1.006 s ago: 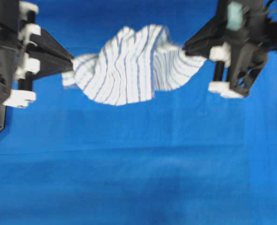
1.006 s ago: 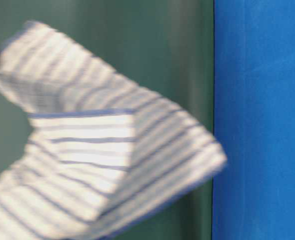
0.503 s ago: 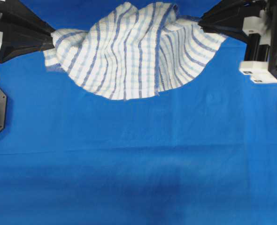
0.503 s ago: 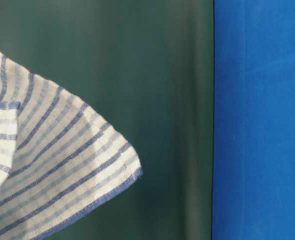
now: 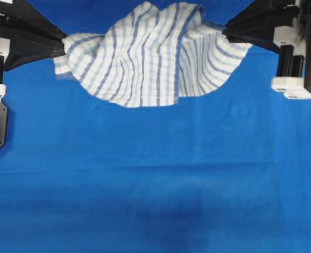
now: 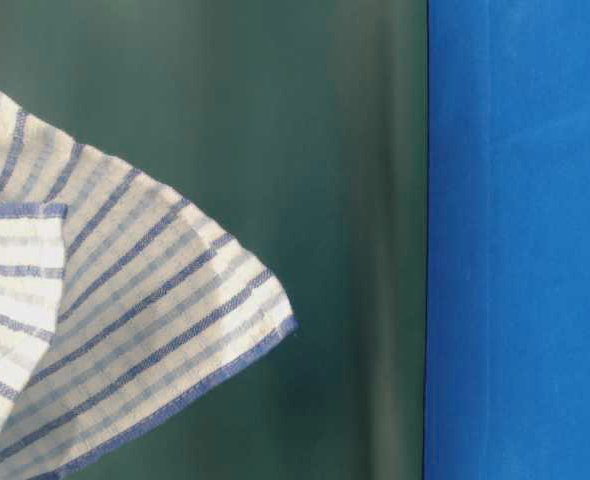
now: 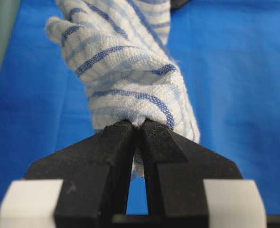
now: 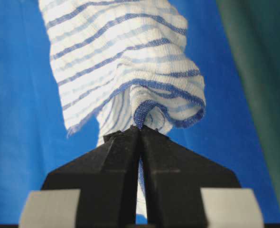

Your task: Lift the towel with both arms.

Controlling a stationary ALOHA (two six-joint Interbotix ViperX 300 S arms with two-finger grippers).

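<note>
Both grippers are clamped on cloth. Left gripper (image 7: pixel 139 124) pinches one bunched end of the towel (image 5: pixel 153 55) between closed tips; right gripper (image 8: pixel 140 130) does the same at the opposite end, where the blue hem curls just above its tips. Seen from overhead, the left gripper (image 5: pixel 60 45) and right gripper (image 5: pixel 226 32) stand well apart with the towel slung between them, sagging in loose folds above the blue table cover (image 5: pixel 155 184). Gripping the two far ends, rather than the middle, lets the cloth hang as a hammock and shares the load between the arms; gathering each end into a wad gives the narrow tips more fabric to bite. At table level a free corner of the towel (image 6: pixel 125 320) hangs against the green backdrop (image 6: pixel 305 120), with no surface visible touching it, so the lift appears largely accomplished.

Compared with a second ago, the towel sits nearer the top edge of the overhead view and the grippers are spread wider apart. In the table-level view the cloth has withdrawn to the left, leaving only the corner visible. Half a second ago the arrangement was nearly the same as now.
</note>
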